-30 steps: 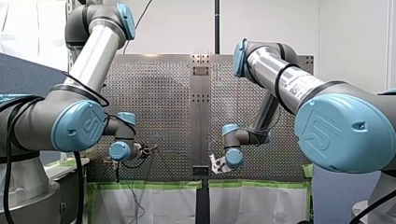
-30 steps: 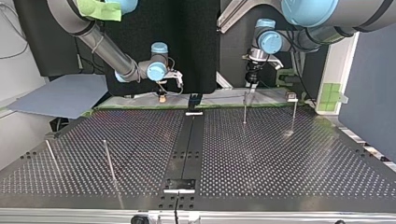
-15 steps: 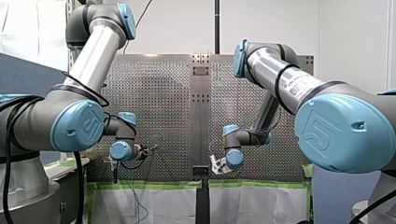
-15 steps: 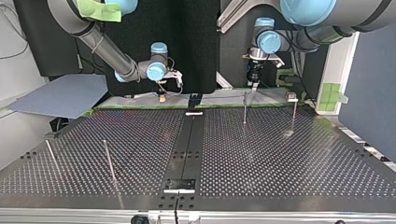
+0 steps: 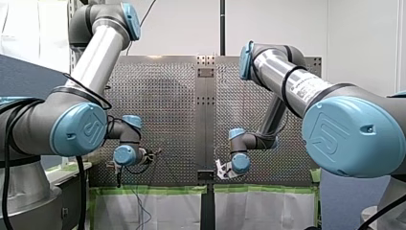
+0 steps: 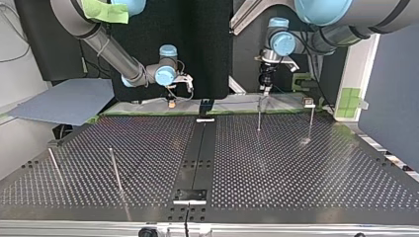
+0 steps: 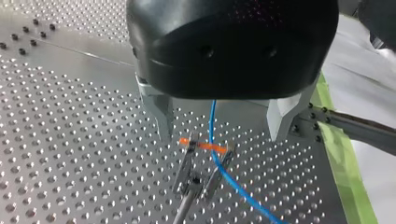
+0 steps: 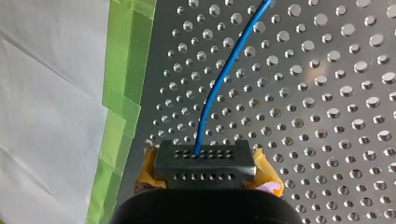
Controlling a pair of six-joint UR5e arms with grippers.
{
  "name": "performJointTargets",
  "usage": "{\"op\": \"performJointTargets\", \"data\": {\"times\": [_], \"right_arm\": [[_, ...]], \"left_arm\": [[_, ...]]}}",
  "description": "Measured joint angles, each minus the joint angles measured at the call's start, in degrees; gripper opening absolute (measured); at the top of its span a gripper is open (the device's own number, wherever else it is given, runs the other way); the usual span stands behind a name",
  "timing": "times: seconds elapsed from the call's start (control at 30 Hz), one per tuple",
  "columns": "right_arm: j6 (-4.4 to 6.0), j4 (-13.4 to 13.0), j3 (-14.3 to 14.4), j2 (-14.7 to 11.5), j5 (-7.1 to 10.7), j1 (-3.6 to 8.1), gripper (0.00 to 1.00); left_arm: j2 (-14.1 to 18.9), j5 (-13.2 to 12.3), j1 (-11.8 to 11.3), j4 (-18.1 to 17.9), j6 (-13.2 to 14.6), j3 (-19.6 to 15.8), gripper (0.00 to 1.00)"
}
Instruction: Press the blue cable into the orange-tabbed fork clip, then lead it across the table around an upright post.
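Observation:
In the left wrist view my left gripper (image 7: 222, 136) is open, its metal fingers (image 7: 161, 119) standing either side of the orange-tabbed fork clip (image 7: 204, 147) and a little above it. The blue cable (image 7: 212, 119) comes down between the fingers, crosses the orange tab between the fork's two prongs and trails away over the plate. In the right wrist view my right gripper (image 8: 205, 176) is shut on the cable's dark end block (image 8: 205, 161), yellow pads on both its sides, and the blue cable (image 8: 224, 74) leaves the block. In the top view my left gripper (image 6: 265, 84) hangs over the clip's post (image 6: 259, 114).
Upright posts stand on the perforated table (image 6: 296, 168): one at the top view's right (image 6: 311, 118) and two at its left (image 6: 114, 168) (image 6: 54, 165). Green tape (image 8: 119, 107) lines the table's edge beside my right gripper (image 6: 171, 101). A dark centre strip (image 6: 197, 148) divides the plate.
My left gripper has risen slightly and drifted a little toward the top view's left, still open. My right arm has not moved.

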State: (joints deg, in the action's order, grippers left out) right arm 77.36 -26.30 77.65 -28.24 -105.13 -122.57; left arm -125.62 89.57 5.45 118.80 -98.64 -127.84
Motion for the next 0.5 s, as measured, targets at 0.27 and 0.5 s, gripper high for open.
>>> {"op": "performJointTargets", "data": {"times": [0.27, 0.5], "right_arm": [[0.00, 0.01, -0.26, 0.12, 0.11, 0.00, 0.00], [0.00, 0.01, -0.32, 0.21, 0.30, 0.00, 0.00]], "left_arm": [[0.00, 1.54, 2.82, -0.05, -1.47, 0.03, 1.00], [-0.03, 4.37, 5.99, 0.72, -4.38, 1.24, 1.00]]}}
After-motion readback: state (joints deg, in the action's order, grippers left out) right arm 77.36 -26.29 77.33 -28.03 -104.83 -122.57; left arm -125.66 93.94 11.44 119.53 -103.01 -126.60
